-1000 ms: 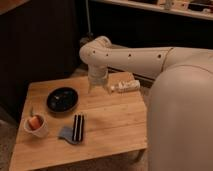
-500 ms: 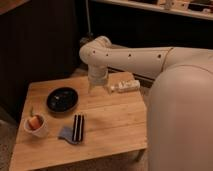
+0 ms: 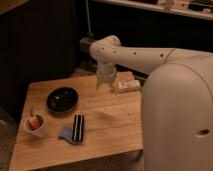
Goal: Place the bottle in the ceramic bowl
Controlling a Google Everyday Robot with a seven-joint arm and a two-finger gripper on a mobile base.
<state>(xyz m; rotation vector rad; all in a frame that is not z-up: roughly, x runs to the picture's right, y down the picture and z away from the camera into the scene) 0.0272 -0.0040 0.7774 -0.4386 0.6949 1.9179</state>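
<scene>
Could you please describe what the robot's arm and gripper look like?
The arm is glossy cream-white, built of smooth rounded shells with a bulbous joint; no cables or markings show. The gripper, the same pale colour, hangs over the table's far side, higher than the bottle.

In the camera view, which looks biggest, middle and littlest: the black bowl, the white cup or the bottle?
1. Black bowl, clearly largest.
2. White cup is middle; the bottle lies farther back and looks littlest.
The tool hangs higher than the bottle.
</scene>
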